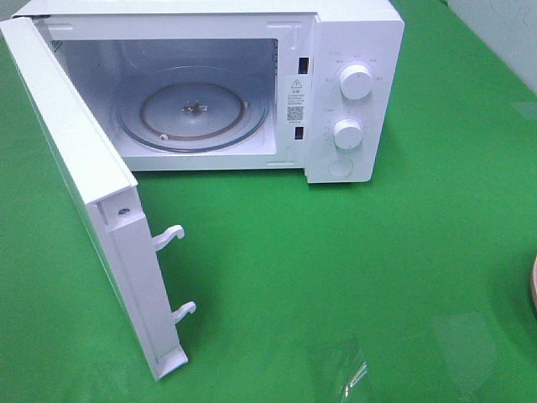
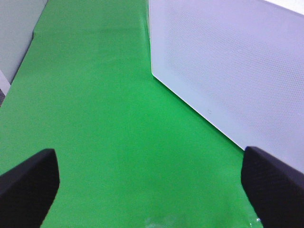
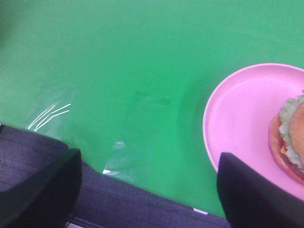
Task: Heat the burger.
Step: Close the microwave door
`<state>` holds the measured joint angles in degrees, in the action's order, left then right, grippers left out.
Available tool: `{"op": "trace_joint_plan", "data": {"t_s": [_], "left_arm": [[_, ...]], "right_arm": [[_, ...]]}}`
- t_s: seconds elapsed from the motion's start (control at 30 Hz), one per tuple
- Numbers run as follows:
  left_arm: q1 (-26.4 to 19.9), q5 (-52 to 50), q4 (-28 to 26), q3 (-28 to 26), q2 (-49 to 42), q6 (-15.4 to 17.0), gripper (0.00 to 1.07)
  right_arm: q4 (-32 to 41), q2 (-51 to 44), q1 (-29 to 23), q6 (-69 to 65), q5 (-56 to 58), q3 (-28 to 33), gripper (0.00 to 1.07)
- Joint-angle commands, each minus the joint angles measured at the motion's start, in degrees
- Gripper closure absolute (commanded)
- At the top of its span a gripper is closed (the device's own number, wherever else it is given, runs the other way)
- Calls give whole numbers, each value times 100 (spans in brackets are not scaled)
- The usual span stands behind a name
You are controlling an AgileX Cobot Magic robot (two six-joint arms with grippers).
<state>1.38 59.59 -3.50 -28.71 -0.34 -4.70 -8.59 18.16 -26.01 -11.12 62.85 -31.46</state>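
frilly-lettuce burger (image 3: 290, 137), round pink plate (image 3: 237, 123)

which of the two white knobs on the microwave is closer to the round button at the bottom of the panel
The lower knob. It sits just above the round button, while the upper knob is higher on the microwave panel.

Open white microwave (image 1: 252, 75), 2 knobs (image 1: 356, 82); pink plate (image 3: 237, 114) on green table (image 1: 336, 269).

A warning sticker with a triangle sign and QR code (image 1: 295, 98) is seen on the white microwave oven's (image 1: 352, 34) front frame; its print cannot be read.
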Motion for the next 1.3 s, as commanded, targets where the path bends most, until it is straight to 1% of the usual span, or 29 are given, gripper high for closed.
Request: {"op": "trace_joint_plan", "data": {"t_s": [0.03, 0.1, 0.13, 0.17, 0.27, 0.3, 0.33, 0.4, 0.43, 0.47, 0.5, 0.53, 0.63, 0.7, 0.73, 0.77, 0.83, 0.97, 1.3], "left_arm": [[-6, -23, 11, 17, -97, -11, 10], [-6, -23, 11, 17, -97, -11, 10], [-6, -23, 11, 17, -97, -11, 10], [-6, -23, 11, 17, -97, -11, 10], [-6, -23, 11, 17, -97, -11, 10], [-6, -23, 11, 17, -97, -11, 10], [-6, -23, 11, 17, -97, -11, 10], [-6, -23, 11, 17, -97, -11, 10], [-6, -23, 11, 17, -97, -11, 10], [-6, -23, 11, 17, -97, -11, 10], [-6, -23, 11, 17, -97, -11, 10], [-6, -23, 11, 17, -97, -11, 10], [-6, -23, 11, 17, -97, -11, 10], [-6, -23, 11, 17, -97, -11, 10], [-6, -23, 11, 17, -97, -11, 10], [-6, -23, 11, 17, -97, -11, 10], [-6, -23, 11, 17, -97, -11, 10], [-6, -23, 11, 17, -97, -11, 10], [-6, -23, 11, 17, -97, -11, 10]], "right_arm": [[6, -252, 6, 126, -115, 29, 31], [23, -625, 74, 149, -390, 149, 31], [23, -625, 74, 149, -390, 149, 31], [29, -785, 206, 155, -510, 218, 31], [29, -837, 269, 160, -510, 218, 31], [29, -940, 441, 160, -510, 218, 31], [29, -940, 441, 160, -510, 218, 31], [29, -1112, 756, 178, -510, 218, 31], [29, -1112, 756, 178, -510, 218, 31], [29, -1261, 917, 201, -510, 218, 31], [29, -1261, 917, 201, -510, 218, 31], [34, -1398, 1060, 201, -510, 218, 31], [34, -1473, 1134, 201, -510, 218, 31], [40, -1770, 1398, 201, -510, 218, 31], [40, -1770, 1398, 201, -510, 218, 31], [40, -1914, 1536, 201, -510, 218, 31], [40, -1982, 1639, 195, -510, 218, 31], [40, -1982, 1725, 195, -504, 218, 31], [34, -1982, 1736, 172, -504, 218, 31]]}}
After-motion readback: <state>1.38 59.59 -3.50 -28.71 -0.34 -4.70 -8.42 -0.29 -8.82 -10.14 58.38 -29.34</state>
